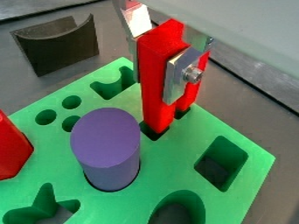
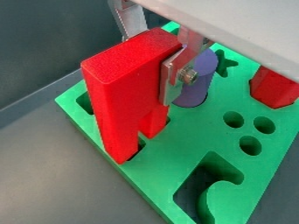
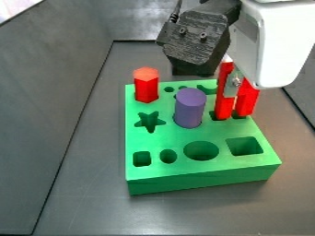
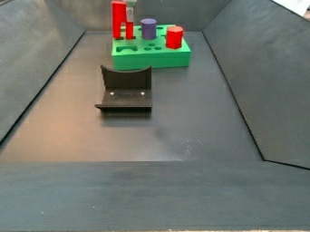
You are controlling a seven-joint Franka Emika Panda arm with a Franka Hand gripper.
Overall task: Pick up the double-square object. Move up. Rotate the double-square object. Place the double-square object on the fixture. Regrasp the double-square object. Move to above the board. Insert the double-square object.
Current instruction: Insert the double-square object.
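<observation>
**Over the green board, red piece is held just above its slot**

Above the large bright green rectangular board (image 1: 239,144) with shaped cut-outs, the claw (image 1: 176,77) pinches the bright red double-square object (image 1: 160,70), its flat silver fingers (image 1: 188,73) pressed against the piece's sides. The piece stands upright, its lower end just above a cut-out near the board's edge in both wrist views. Just beside it on the board stands a purple cylinder (image 1: 107,149), and a red hexagonal peg (image 3: 146,84) sits at a far corner. Apart from the board, the dark grey U-topped fixture (image 4: 125,89) rests on the floor.
</observation>
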